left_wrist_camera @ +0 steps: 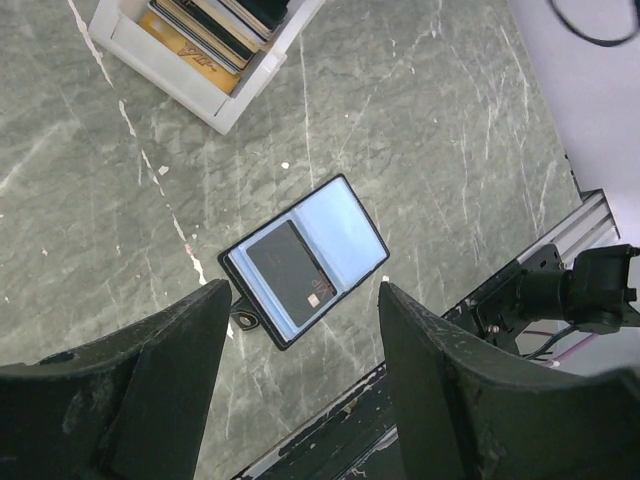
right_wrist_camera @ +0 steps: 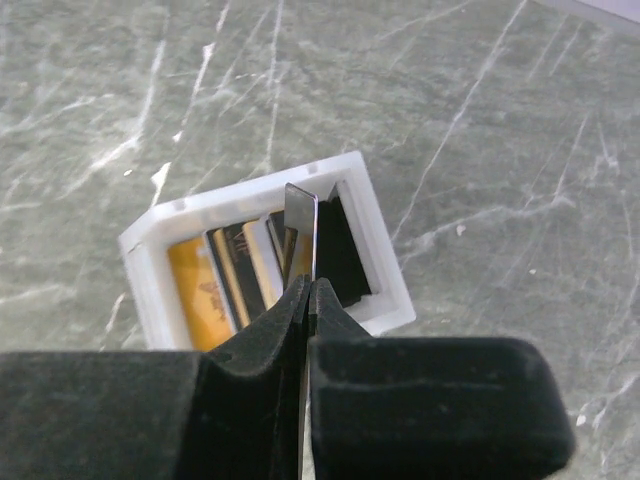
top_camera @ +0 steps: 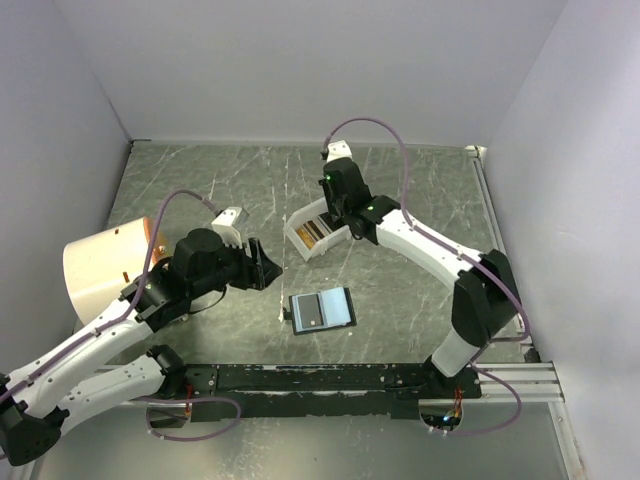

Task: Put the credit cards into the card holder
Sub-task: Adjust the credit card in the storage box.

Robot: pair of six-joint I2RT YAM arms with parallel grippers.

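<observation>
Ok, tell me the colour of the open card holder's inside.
Pale blue with a black edge; the card holder shows best in the left wrist view.

Right pincer (right_wrist_camera: 307,290) is clamped tight on one thin card (right_wrist_camera: 301,225), held edge-on over the white box (right_wrist_camera: 382,262). The box holds gold and dark credit cards (right_wrist_camera: 230,280) standing on edge. It rests on the grey-green marbled counter (right_wrist_camera: 500,150).
</observation>
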